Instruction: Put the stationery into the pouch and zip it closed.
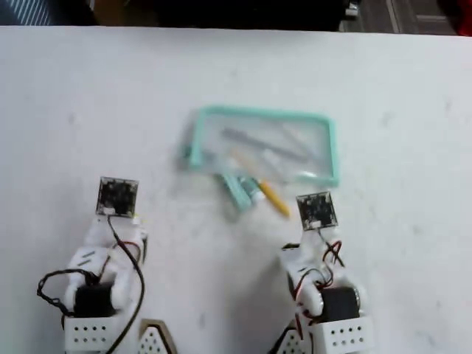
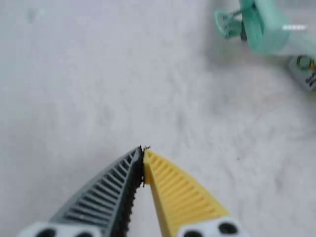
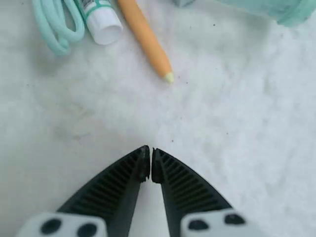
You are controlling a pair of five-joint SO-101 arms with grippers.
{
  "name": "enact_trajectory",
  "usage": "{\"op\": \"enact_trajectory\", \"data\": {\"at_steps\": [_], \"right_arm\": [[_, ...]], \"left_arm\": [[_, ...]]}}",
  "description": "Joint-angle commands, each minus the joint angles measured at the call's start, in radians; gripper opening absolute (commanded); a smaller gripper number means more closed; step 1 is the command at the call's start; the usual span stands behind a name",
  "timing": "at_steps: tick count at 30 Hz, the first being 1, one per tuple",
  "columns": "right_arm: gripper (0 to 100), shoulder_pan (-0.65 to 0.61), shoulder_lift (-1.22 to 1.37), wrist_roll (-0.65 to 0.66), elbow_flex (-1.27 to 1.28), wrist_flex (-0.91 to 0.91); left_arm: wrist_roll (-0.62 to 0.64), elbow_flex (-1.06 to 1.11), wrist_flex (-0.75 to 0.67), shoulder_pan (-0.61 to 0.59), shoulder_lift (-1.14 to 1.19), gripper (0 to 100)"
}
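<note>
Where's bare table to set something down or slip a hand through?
Bare table stretches beyond the left gripper, beside the pouch, and past the pouch's far edge. Crowded: between pouch and right gripper lie the orange pen, tube and cord loop.

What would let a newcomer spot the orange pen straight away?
On the white table, find the teal-rimmed clear pouch in the middle. From its near edge an orange pen slants out toward the right claw. It is the only orange thing, slimmer than the white tube and teal cord beside it, with a pale tip.
</note>
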Motion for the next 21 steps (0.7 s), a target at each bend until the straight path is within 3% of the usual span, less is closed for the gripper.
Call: {"op": "enact_trajectory", "data": {"at_steps": [1,9,15,21], "right_arm": [[1.8,-0.007,-0.010,0.000,0.008,0.005],[1.8,-0.007,-0.010,0.000,0.008,0.005],[1.8,-0.007,-0.010,0.000,0.008,0.005],[1.8,-0.010,-0.010,0.000,0.008,0.005]], "left_arm": [[0.008,-0.005,-0.133,0.021,-0.012,3],[0.002,-0.003,-0.239,0.140,-0.012,3],[-0.041,-0.003,-0.120,0.150,-0.012,3],[-0.140,-0.005,-0.110,0.136,-0.012,2]]}}
